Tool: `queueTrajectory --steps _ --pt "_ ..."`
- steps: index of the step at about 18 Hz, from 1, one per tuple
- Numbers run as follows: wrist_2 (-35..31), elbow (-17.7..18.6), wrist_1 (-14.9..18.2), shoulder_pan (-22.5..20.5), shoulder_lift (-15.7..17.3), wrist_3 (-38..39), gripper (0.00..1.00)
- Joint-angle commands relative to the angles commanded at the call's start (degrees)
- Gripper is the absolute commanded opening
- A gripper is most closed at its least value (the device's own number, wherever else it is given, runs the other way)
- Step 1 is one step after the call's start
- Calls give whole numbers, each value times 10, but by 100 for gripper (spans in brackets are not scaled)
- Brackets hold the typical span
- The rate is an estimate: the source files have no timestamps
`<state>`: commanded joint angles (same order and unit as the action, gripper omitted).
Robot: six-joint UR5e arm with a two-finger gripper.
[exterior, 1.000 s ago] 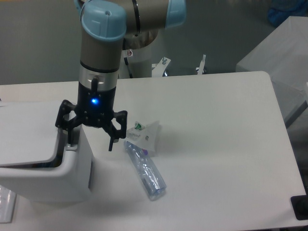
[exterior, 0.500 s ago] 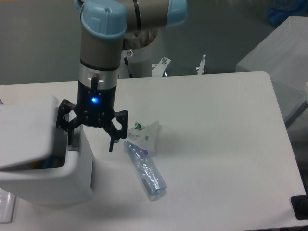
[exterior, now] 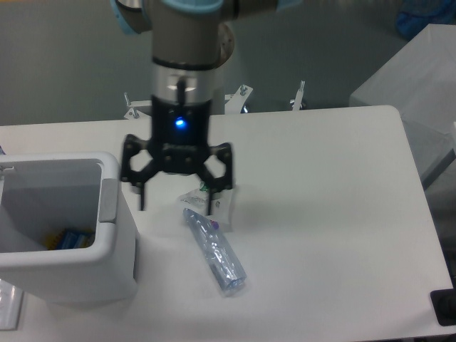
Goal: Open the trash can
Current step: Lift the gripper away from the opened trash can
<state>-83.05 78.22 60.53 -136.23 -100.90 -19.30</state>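
Observation:
The white trash can (exterior: 78,267) stands at the table's left front. Its top is open and I see inside, where yellow and blue items (exterior: 65,238) lie at the bottom. The lid is no longer over the opening and is out of view. The grey push tab (exterior: 108,200) shows on the right rim. My gripper (exterior: 176,208) hangs to the right of the can, above the table, with its two black fingers spread wide and nothing between them.
A clear plastic bottle (exterior: 216,253) lies on the table just right of the can. A small white packet with a green mark (exterior: 211,199) lies behind it, under my gripper. A grey box (exterior: 420,85) stands off the table's far right.
The lid has swung fully up and the can now stands open. My gripper has moved right, away from the can's rim, to above the packet.

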Motion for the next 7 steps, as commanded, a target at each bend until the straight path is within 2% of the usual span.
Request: queueTrajectory --steps 3,5,7 --pt "-24 -1 85 -34 16 -157 100" --pt "-26 3 119 -53 27 -236 100" --pt "-26 7 136 -78 34 -284 100"
